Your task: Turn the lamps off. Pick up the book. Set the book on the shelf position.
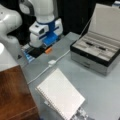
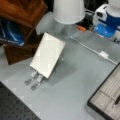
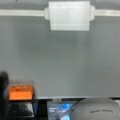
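In both front views the book [image 1: 60, 96] lies propped at a tilt on the grey table [image 1: 100, 92], its lower edge resting over narrow silver strips [image 2: 33, 80] near a front view's bottom. Its white cover faces up and nothing touches it. Just beside it, at a front view's left, stands the dark wooden block whose flat top is the shelf position [image 1: 13, 92]; the top is bare and the book is not on it. In a front view the block [image 2: 21, 11] sits at the top left with a blue object [image 2: 11, 33] tucked under it.

Past the book a white cable [image 1: 62, 56] runs across the table with a small white switch [image 1: 51, 62] on it; the wrist view shows this switch [image 3: 69, 15] on its cable at the top of the frame. A white lamp shade [image 2: 68, 10] stands at a front view's top. An open grey case [image 1: 96, 53] with compartments sits at a front view's right.

Farthest back, the gripper [image 1: 47, 41], white and blue, hangs low over the table's far edge, just above a small orange piece [image 1: 48, 50], well apart from the book. It holds nothing that can be seen; whether its jaws are spread or pressed together I cannot tell.
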